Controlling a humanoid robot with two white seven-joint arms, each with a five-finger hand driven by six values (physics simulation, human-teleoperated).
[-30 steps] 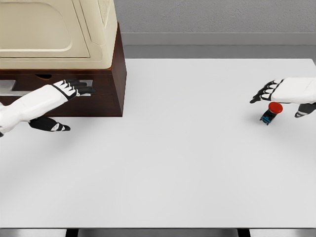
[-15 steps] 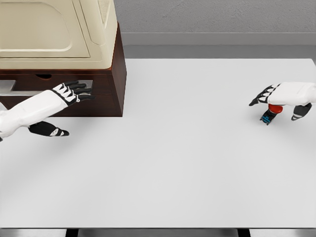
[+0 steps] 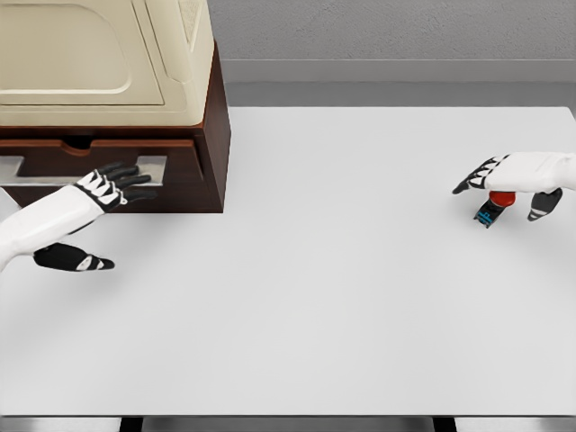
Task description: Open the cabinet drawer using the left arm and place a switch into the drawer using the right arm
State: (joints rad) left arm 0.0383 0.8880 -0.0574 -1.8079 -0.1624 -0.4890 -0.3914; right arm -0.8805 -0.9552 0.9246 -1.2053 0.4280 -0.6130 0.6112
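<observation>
Dark-brown cabinet (image 3: 202,135) at upper left, its drawer (image 3: 171,171) barely or not yet open before the spread, empty left hand (image 3: 112,186); the right hand (image 3: 508,180) arches over the red-capped switch (image 3: 493,206) on the table (image 3: 342,288), its grasp unclear.

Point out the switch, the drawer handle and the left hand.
switch (image 3: 490,210), head view, on its dark base.
drawer handle (image 3: 155,166), head view, on its metal plate.
left hand (image 3: 110,186), head view, on its knuckles.
</observation>
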